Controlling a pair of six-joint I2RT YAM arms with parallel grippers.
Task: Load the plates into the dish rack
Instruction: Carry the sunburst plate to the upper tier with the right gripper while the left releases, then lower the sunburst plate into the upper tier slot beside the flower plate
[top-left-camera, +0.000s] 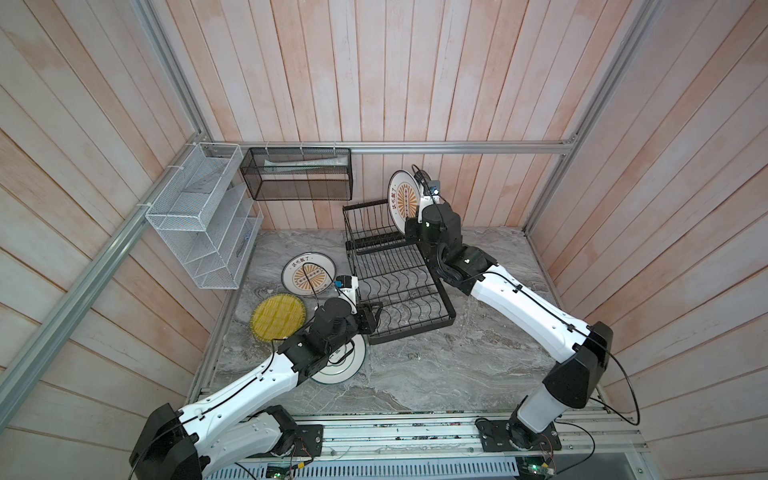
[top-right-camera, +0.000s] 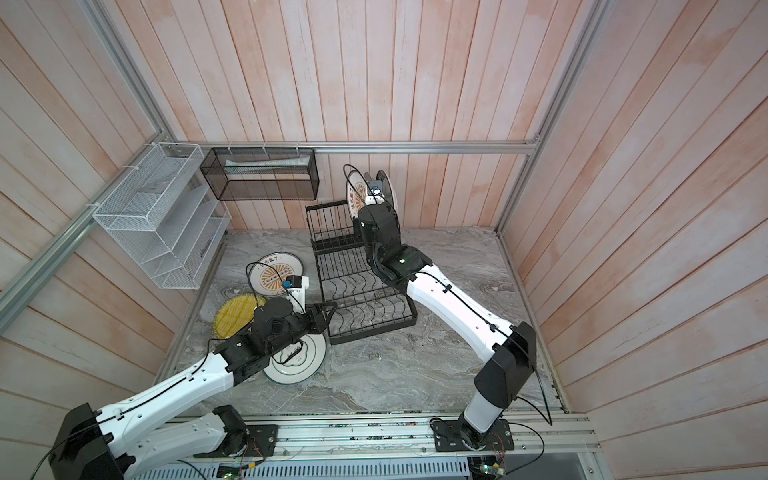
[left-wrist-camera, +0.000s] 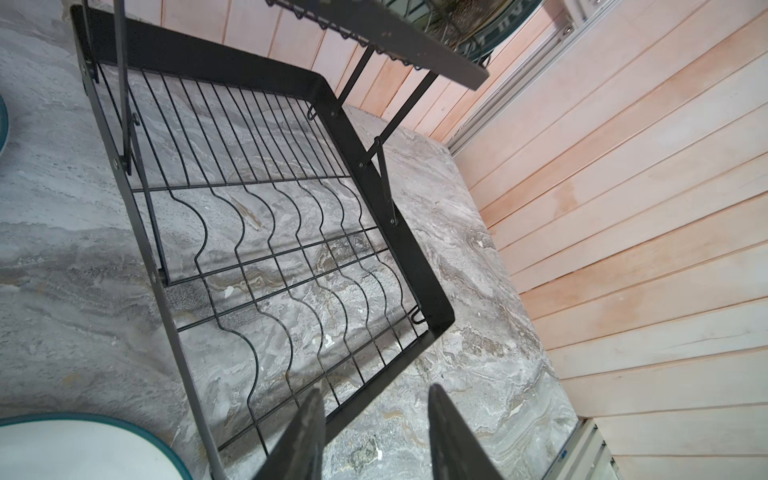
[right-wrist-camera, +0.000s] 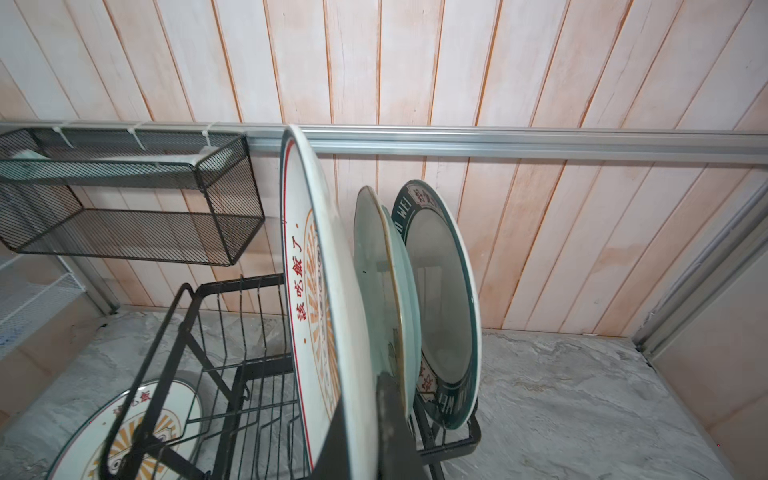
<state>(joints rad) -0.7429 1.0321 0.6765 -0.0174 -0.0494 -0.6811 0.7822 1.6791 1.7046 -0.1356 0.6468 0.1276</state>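
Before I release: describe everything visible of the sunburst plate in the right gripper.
The sunburst plate is glossy white with orange rays, red characters and a dark rim line. It stands on edge over the dish rack, the right gripper shut on its rim, clear of the mint plate beside it. Whether it sits in a slot is hidden.

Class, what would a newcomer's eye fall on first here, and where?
The right claw grips a white round plate with an orange sunburst upright at the upper basket of the black wire dish rack, beside two standing plates. A yellow ribbed plate lies flat on the marble table.
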